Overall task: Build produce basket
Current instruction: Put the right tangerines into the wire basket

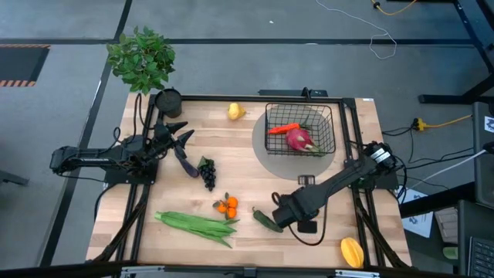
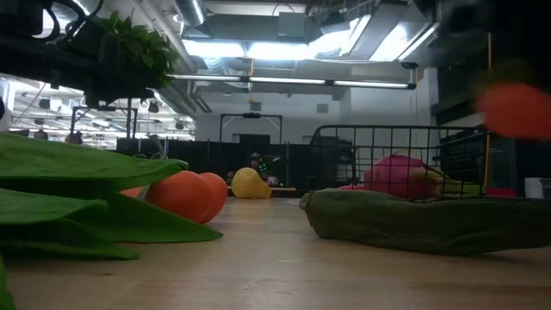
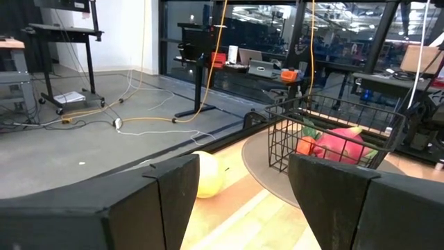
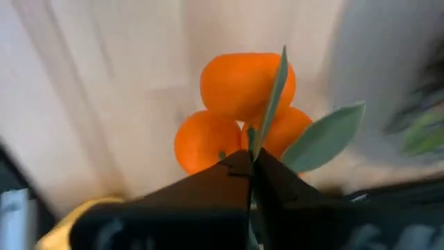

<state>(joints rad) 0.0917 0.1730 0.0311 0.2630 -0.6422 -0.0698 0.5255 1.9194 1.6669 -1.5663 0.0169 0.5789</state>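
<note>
Left end effector (image 3: 243, 187), closest to its wrist lens, stands part open and empty at the left of the desk (image 1: 231, 162). I judge it is parked clear while the other arm works. Lower centre-right in the high view, the right end effector (image 4: 251, 163) is pinched shut on a leaf of an orange cluster (image 4: 239, 83), presumably to carry it. The basket (image 1: 333, 127), upper right, already holds a carrot (image 1: 284, 128) and a dragon fruit (image 1: 299, 140).

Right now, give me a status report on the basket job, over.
Right gripper shut on orange cluster. Left gripper open, waiting table-left. Basket holds carrot, dragon fruit. Nothing seen blocking the way.
</note>
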